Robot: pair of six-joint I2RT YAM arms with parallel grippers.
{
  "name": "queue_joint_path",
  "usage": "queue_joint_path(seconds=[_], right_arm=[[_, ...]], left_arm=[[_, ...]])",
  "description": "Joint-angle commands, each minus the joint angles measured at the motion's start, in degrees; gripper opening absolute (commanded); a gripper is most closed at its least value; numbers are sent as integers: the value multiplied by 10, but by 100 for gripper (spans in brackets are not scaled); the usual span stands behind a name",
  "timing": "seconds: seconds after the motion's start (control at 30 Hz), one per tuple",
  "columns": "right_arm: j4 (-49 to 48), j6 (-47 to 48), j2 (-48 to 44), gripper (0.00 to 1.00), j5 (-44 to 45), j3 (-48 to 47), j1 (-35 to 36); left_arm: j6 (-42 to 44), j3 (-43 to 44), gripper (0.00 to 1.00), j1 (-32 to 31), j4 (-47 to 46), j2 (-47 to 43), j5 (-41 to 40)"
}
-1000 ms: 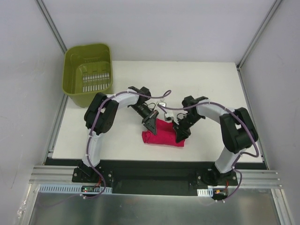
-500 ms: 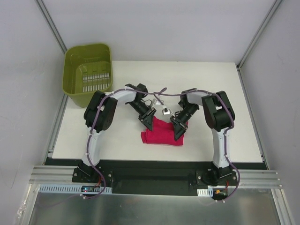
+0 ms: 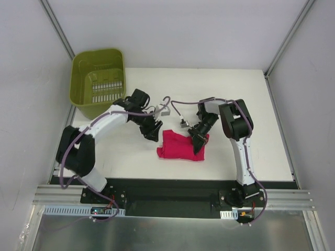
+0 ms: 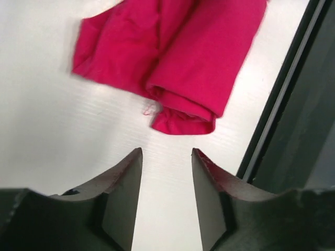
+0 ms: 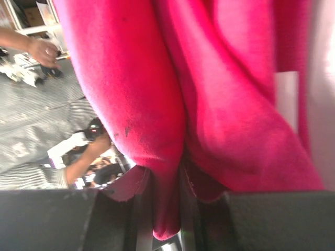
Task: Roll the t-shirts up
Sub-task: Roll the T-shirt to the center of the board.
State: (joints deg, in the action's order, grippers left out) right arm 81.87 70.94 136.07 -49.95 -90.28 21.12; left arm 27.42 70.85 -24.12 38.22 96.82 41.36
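Fabric is gathered into a loose, half-formed bundle. The magenta t-shirt [image 3: 181, 146] lies on the table [image 3: 235, 94], well apart from the green basket [image 3: 78, 78], on its right in the top view and nearer the arm bases than the basket is.

The left gripper [image 3: 152, 133] hangs between the basket and the shirt, just beside the shirt's basket-side edge and not touching it. Its jaws stand a moderate way apart with nothing between them. Its wrist view shows one folded, tube-like end of the cloth lying just past the fingertips.

The right gripper [image 3: 198, 144] sits on the side of the shirt away from the basket. Its wrist view shows it clamped on a fold of the cloth, with fabric drawn down between the fingers.

Judging by this, the rolling is under way but not finished. One end looks like a layered roll, while the rest of the bundle is slack and rumpled.

The next move likely calls for the left gripper to close in and take the end lying before it, so that both ends turn together. Such thin, soft cloth will probably slump. A pull from the right side alone could skew the roll or let it unwind, so an even, low motion across the table seems wise.
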Motion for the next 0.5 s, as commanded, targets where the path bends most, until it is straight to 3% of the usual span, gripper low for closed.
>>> queue_joint_path(seconds=[0.0, 0.17, 0.47], right_arm=[[54, -61, 30, 6, 45, -31, -1], [80, -86, 63, 6, 43, -67, 0], [118, -76, 93, 6, 34, -96, -1]], left_arm=[[107, -76, 45, -93, -75, -134, -95], [166, -170, 52, -237, -212, -193, -180], [188, -240, 55, -331, -355, -149, -291]])
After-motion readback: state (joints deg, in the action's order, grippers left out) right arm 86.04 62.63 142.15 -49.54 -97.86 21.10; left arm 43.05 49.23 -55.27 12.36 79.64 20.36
